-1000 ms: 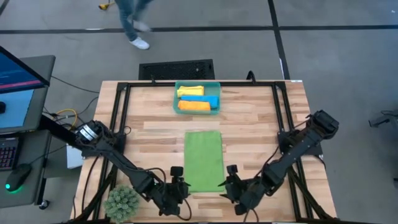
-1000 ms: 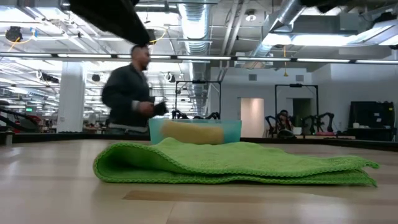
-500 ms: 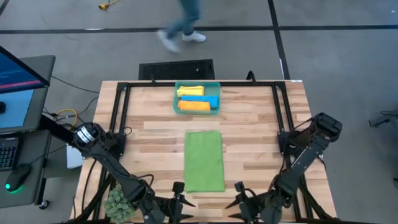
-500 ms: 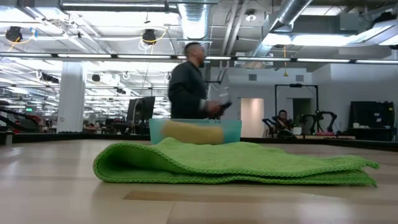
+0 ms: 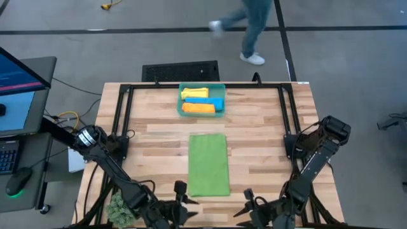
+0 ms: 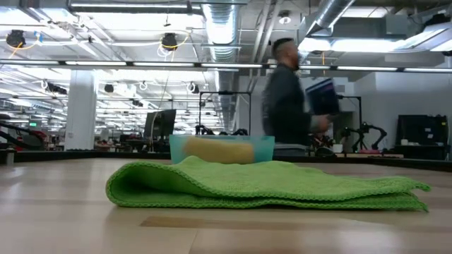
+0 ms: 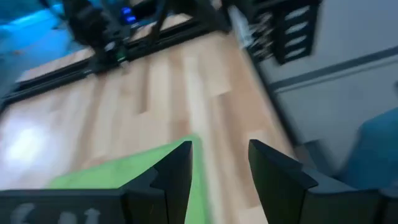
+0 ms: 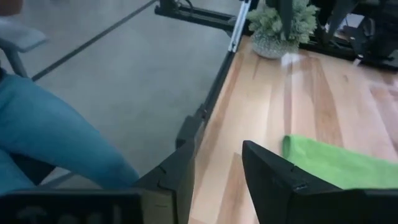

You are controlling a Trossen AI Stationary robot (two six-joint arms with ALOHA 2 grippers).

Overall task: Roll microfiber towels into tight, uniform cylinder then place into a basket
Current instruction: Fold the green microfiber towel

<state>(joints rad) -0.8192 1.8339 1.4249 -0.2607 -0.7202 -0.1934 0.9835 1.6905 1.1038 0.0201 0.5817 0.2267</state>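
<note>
Wooden table [image 5: 267, 137], folded green towel [image 5: 208, 164] between both empty, parted claws [image 5: 180, 202] [image 5: 247, 203].

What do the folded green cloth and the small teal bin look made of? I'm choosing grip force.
The folded green cloth looks like soft, matte knit or microfibre: nubby surface, stitched hem, drooping layers. The small teal bin looks like thin translucent plastic, since the roll inside shows through its wall in the low view.
</note>
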